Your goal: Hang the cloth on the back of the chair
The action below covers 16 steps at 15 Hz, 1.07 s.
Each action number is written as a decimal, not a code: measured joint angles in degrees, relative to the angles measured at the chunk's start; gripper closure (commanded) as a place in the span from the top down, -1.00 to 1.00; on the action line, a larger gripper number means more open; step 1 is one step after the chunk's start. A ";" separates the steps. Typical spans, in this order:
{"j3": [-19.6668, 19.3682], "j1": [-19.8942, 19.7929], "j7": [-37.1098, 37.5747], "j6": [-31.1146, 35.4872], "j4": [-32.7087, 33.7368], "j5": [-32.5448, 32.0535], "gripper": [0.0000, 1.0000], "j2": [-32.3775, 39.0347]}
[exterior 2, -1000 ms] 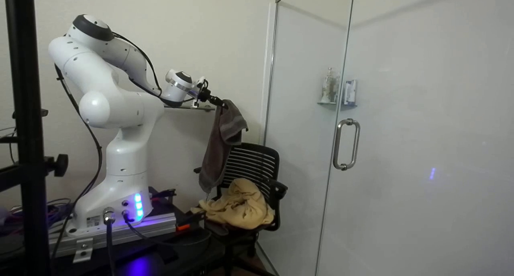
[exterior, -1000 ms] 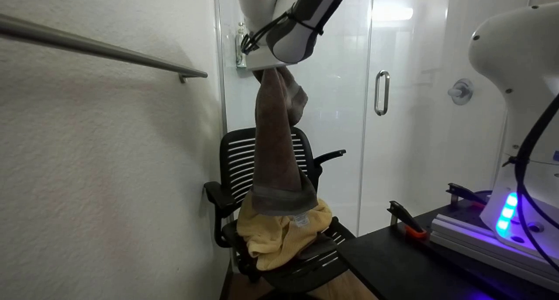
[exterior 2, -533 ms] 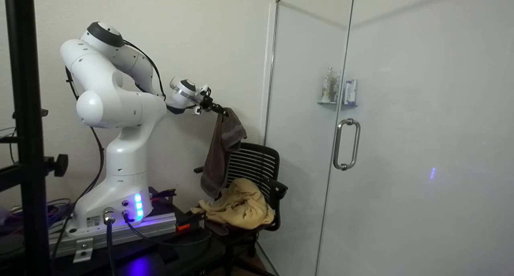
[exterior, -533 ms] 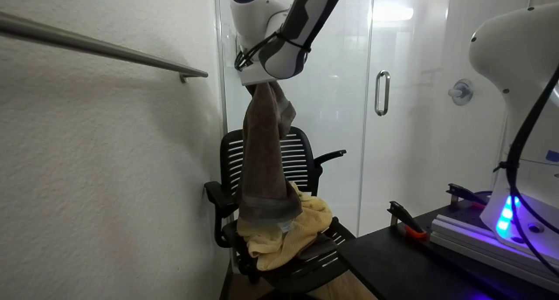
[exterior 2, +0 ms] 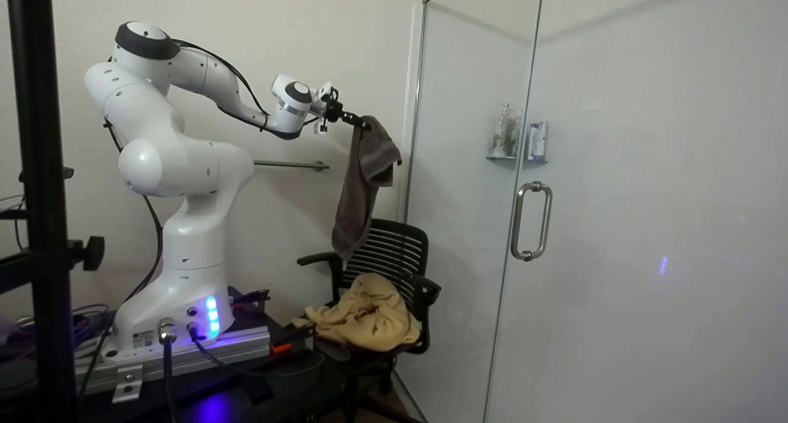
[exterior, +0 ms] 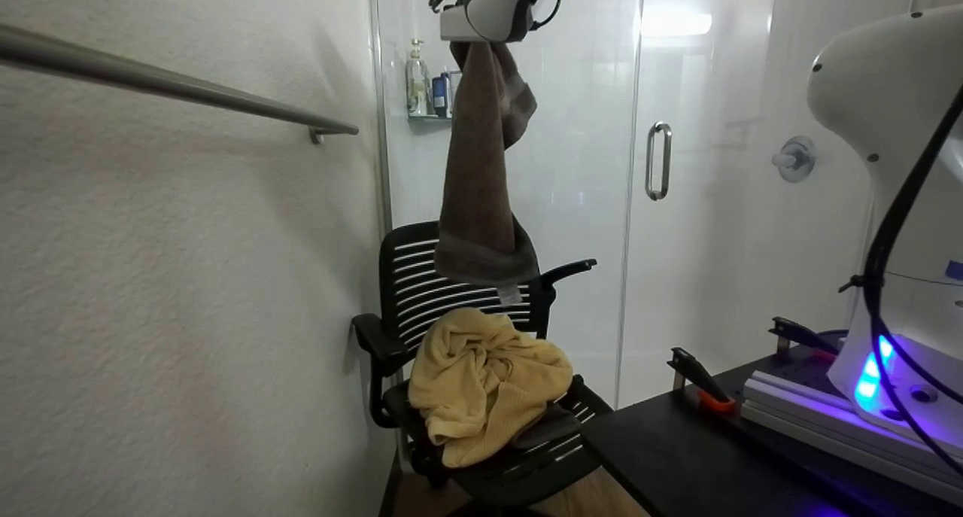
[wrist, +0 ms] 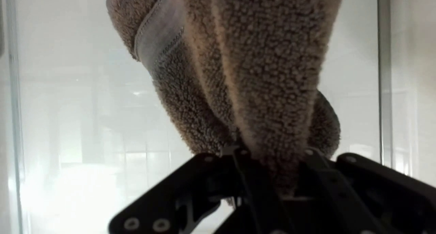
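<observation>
A brown cloth with a grey band hangs from my gripper in both exterior views (exterior: 478,163) (exterior 2: 356,195). My gripper (exterior 2: 364,125) is shut on its upper part, and the cloth is pinched between the fingers in the wrist view (wrist: 277,155). In an exterior view the fingers are hidden behind the wrist and cloth. The black chair's slatted back (exterior: 414,276) shows in both exterior views (exterior 2: 400,244). My gripper is well above the top of the back. The cloth's lower end overlaps the back in both exterior views; I cannot tell whether they touch.
A crumpled yellow cloth (exterior: 481,389) lies on the chair seat, with a dark cloth edge (exterior: 545,427) beside it. Armrests (exterior: 568,270) flank the seat. A metal towel bar (exterior: 188,84) is on the wall. A glass shower door (exterior 2: 480,226) stands beside the chair. The black table (exterior: 700,449) carries the robot.
My gripper and the brown cloth first dipped slightly, then rose clearly and moved farther out from the robot base. The cloth's lower hem now hangs above the yellow cloth instead of overlapping it.
</observation>
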 measured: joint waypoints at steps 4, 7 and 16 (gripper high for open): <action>-2.43 -2.78 -7.44 2.33 3.97 7.70 -1.00 -4.78; 0.92 -6.65 -11.30 1.77 6.95 12.80 -1.00 -11.68; 12.32 -15.58 -16.51 -5.88 12.59 14.16 -1.00 -21.90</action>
